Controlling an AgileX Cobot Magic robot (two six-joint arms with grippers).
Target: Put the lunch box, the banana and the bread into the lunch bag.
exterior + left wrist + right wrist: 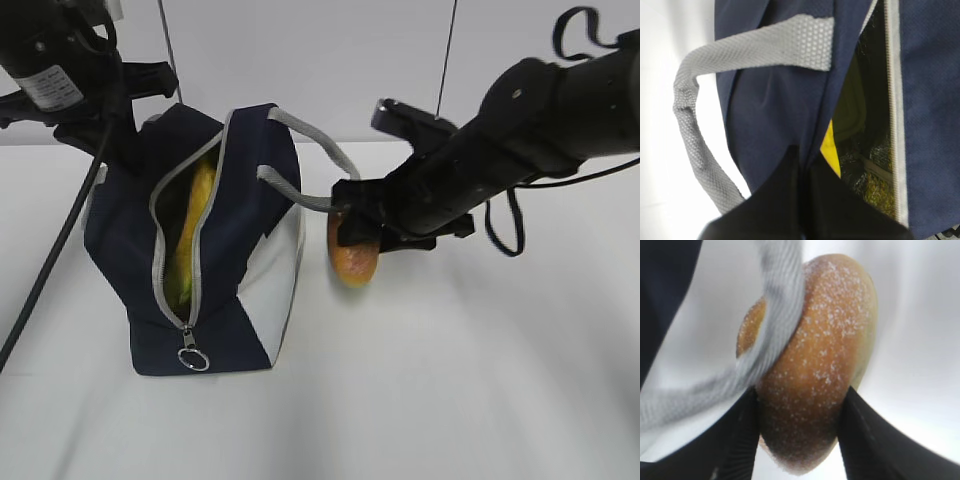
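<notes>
The navy lunch bag (250, 200) stands on the white table with its zipper open. The yellow banana (195, 215) shows through the opening. In the left wrist view the banana (831, 152) lies inside next to a pale green lid, the lunch box (852, 110). My left gripper (805, 160) is shut, pinching the bag's navy fabric at the edge of the opening. The golden speckled bread (352, 262) sits just right of the bag's white side. My right gripper (800, 395) has both fingers pressed against the sides of the bread (815, 365).
A grey strap handle (300, 190) loops out toward the right gripper and crosses in front of the bread as a blurred handle (780, 315). The other handle (755, 47) hangs on the bag's left side. The zipper's ring pull (193, 357) hangs at the bag's near end.
</notes>
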